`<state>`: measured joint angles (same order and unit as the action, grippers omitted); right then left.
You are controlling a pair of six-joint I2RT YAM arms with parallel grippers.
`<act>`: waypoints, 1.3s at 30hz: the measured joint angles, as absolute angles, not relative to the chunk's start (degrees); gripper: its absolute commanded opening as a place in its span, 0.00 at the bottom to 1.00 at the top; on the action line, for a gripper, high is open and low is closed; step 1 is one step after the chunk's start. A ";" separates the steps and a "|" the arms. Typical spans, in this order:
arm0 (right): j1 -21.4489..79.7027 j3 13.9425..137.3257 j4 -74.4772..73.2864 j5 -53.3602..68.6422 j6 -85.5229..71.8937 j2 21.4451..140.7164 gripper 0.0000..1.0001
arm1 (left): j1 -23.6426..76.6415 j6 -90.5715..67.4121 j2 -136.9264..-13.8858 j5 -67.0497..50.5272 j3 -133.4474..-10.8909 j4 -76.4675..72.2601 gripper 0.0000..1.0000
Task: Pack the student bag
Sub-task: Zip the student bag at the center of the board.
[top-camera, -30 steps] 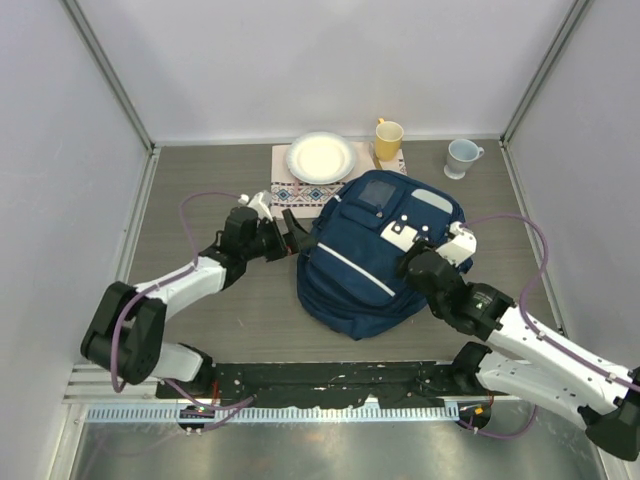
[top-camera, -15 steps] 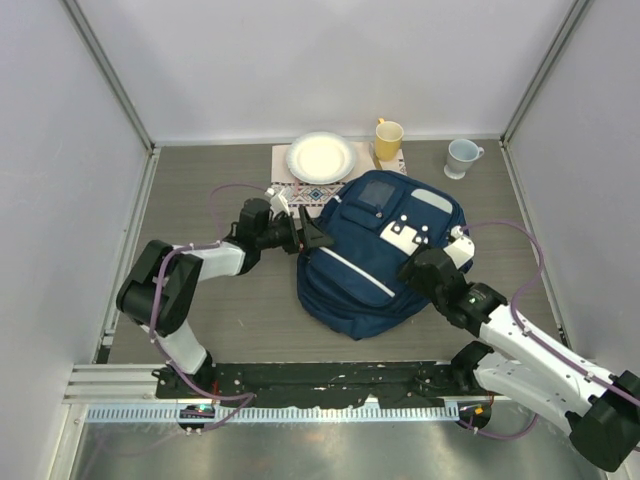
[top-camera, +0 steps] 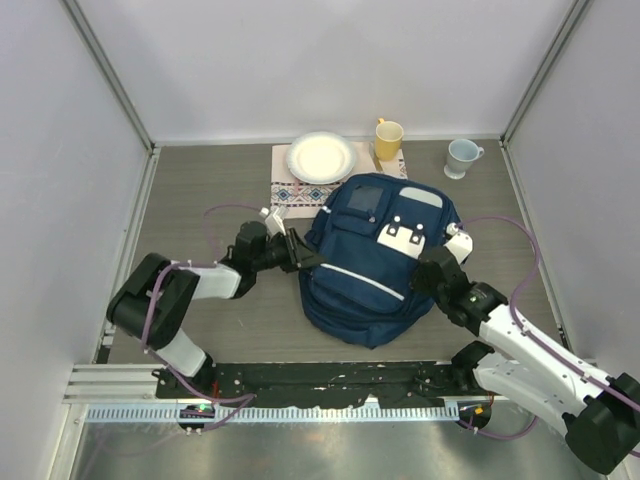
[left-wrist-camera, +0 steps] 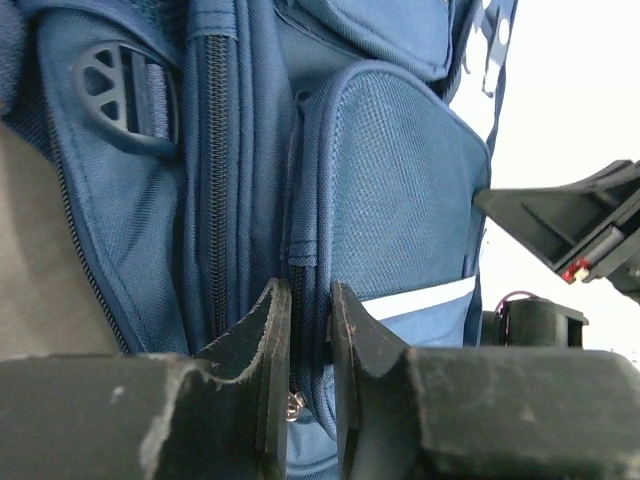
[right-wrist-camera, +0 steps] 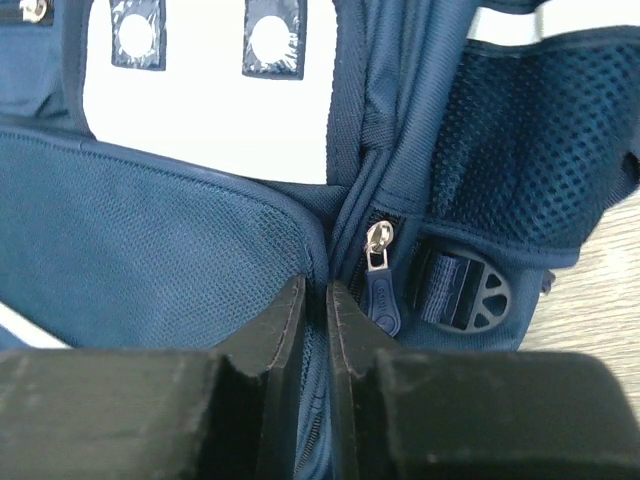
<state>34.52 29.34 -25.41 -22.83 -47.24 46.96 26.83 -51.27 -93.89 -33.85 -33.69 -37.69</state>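
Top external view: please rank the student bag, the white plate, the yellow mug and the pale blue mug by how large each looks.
1. student bag, by far the largest
2. white plate
3. yellow mug and pale blue mug: these look about alike, so they are not ranked against each other

Counter (top-camera: 200, 190), centre: student bag (top-camera: 365, 270) is filling it. Flanks: left arm (top-camera: 205, 283) and right arm (top-camera: 505, 328) are closing both sides. Far edge: plate (top-camera: 320, 157), yellow mug (top-camera: 388, 138), pale mug (top-camera: 461, 156) are standing in the way. Far-left corner and near middle strip are lying open.
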 measured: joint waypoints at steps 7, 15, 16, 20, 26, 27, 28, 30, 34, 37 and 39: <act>33.61 29.43 -25.23 -22.48 -42.46 47.29 0.14 | 37.71 -55.13 -81.95 -21.54 -22.48 -38.13 0.17; 33.56 35.00 -19.57 -17.65 -36.69 59.27 0.15 | 50.74 -60.12 -65.04 -6.83 -14.72 -29.91 0.19; 33.56 35.83 -18.48 -16.88 -35.90 60.62 0.14 | 52.18 -60.53 -63.72 -5.39 -14.70 -28.42 0.19; 33.45 39.94 -17.04 -13.98 -33.23 66.63 0.15 | 55.61 -61.89 -62.04 -1.52 -14.70 -25.47 0.21; 33.23 46.94 -12.43 -9.15 -30.85 76.71 0.17 | 57.54 -64.20 -63.42 2.35 -14.70 -24.77 0.24; 33.26 48.03 -11.60 -8.32 -30.46 78.13 0.19 | 57.65 -64.47 -63.96 2.72 -14.74 -24.88 0.26; 33.26 49.04 -11.11 -7.66 -30.20 79.29 0.24 | 57.69 -64.77 -64.69 3.09 -14.85 -25.02 0.26; 33.26 51.92 -10.11 -6.24 -29.67 82.30 0.42 | 57.76 -65.49 -66.17 3.51 -15.38 -25.47 0.27; 33.76 55.77 -8.91 -5.43 -28.49 84.47 0.65 | 58.22 -66.11 -67.96 3.62 -17.34 -25.76 0.27; 34.94 55.88 -10.48 -8.78 -27.55 81.21 0.67 | 58.54 -66.94 -67.99 4.23 -17.69 -25.91 0.27; 35.81 54.37 -12.75 -10.96 -27.49 75.55 0.65 | 58.65 -67.61 -67.59 4.99 -17.78 -25.91 0.26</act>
